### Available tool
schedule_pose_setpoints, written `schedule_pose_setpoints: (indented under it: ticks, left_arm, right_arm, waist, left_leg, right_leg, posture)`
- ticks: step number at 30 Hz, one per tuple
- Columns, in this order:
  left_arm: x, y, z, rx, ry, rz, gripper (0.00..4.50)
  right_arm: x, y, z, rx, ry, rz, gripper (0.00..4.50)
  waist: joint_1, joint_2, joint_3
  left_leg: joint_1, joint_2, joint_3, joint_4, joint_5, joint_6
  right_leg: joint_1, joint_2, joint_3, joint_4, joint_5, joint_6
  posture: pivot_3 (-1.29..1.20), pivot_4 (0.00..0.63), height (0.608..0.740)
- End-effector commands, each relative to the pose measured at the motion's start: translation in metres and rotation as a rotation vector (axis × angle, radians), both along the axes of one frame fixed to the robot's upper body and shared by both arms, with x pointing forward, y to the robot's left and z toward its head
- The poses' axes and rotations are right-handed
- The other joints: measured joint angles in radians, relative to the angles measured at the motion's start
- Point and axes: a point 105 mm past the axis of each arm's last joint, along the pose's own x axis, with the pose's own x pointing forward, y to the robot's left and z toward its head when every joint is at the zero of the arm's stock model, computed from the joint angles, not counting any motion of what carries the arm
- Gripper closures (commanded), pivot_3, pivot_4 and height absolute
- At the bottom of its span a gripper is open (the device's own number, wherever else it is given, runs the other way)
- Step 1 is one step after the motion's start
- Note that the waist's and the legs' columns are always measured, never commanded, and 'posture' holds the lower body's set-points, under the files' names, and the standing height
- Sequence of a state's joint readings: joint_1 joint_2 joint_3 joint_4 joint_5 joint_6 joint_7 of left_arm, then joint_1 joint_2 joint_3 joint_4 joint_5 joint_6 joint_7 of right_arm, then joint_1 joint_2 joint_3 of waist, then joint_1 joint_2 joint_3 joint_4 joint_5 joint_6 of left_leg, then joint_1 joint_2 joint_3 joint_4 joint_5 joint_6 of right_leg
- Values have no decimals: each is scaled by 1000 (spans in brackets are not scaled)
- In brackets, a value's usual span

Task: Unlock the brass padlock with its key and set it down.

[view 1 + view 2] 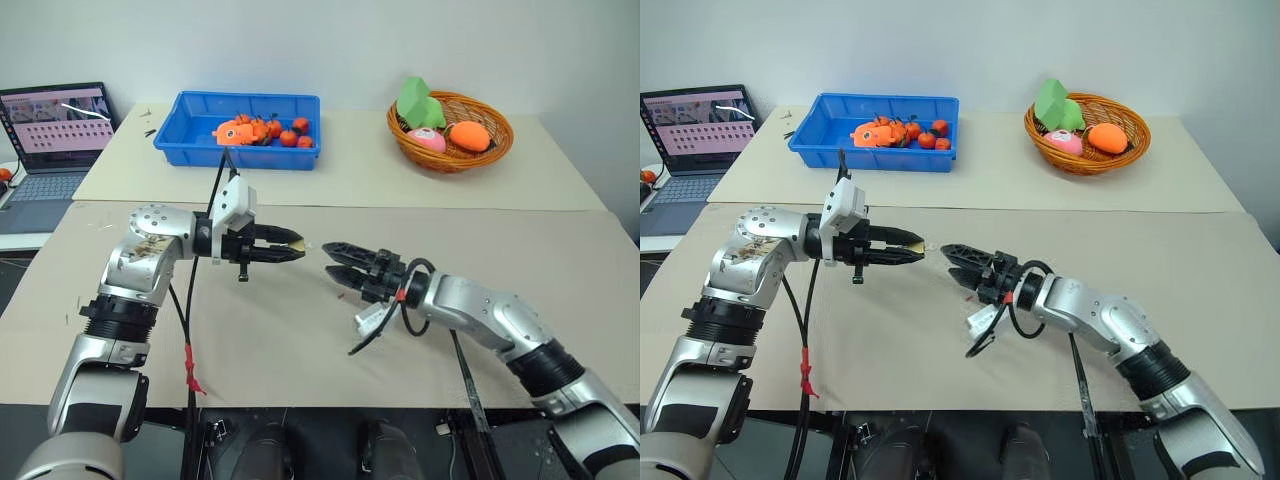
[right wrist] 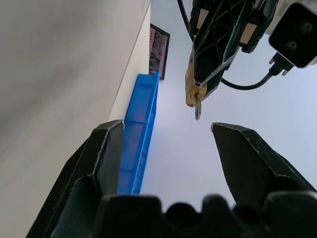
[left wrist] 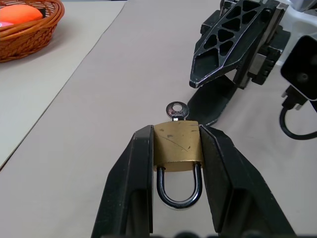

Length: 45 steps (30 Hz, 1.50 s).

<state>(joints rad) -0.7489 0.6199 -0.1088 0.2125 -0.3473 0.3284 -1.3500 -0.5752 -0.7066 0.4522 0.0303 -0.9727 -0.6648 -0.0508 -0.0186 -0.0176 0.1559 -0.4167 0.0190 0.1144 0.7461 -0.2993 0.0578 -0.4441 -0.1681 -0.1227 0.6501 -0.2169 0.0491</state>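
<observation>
My left gripper (image 1: 298, 246) is shut on the brass padlock (image 3: 177, 144), its two fingers pressing the lock body's sides above the beige table. The shackle (image 3: 179, 191) lies back between the fingers and looks closed. The small silvery key (image 3: 177, 111) sticks out of the lock's outer end, toward my right gripper (image 1: 332, 258). That gripper stands open a short gap from the key, facing it, with nothing between its fingers. In the right wrist view the padlock (image 2: 191, 91) and key (image 2: 197, 108) hang beyond the open fingers.
A blue tray (image 1: 190, 120) with orange and red toys stands at the back left. At the back right is a wicker basket (image 1: 495, 150) holding toy food. A laptop (image 1: 55, 130) sits at the far left. Cables hang under both arms.
</observation>
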Motion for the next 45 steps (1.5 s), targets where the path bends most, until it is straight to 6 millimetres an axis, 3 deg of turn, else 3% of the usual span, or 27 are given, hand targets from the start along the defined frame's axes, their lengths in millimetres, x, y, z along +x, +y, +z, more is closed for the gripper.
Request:
schedule_pose_setpoints:
  ticks: [1,34,37,44,45]
  left_arm:
    - [0,-5,12,-4,-41,-29,3644]
    - [-5,-15,8,34,-40,-105,3644]
    - [-4,-14,7,40,-42,-104,3644]
    - [-6,-11,7,50,-45,-108,3644]
    - [-5,-11,7,50,-46,-105,3644]
  right_arm:
    - [-1,-3,20,15,-104,48,1137]
    - [6,8,24,-8,-154,96,1137]
    - [6,6,23,-12,-152,95,1815]
    - [6,7,22,-19,-150,93,4241]
    - [6,7,22,-18,-151,92,4375]
  waist:
    - [-1,0,0]
    - [-23,0,0]
    - [-23,0,0]
    - [-23,0,0]
    - [-23,0,0]
  left_leg:
    - [0,0,0,0,0,0]
    - [-10,0,1,4,0,0]
    - [-10,0,1,4,0,0]
    - [-10,0,1,4,0,0]
    - [-10,0,1,4,0,0]
  right_leg:
    - [0,0,0,0,0,0]
    - [-12,-1,2,13,3,-7]
    - [-12,-1,2,13,3,-7]
    - [-12,-1,2,14,3,-7]
    - [-12,-1,2,14,3,-7]
  posture:
    - [0,150,684]
    - [0,150,684]
    - [0,150,684]
    - [0,150,684]
    - [0,150,684]
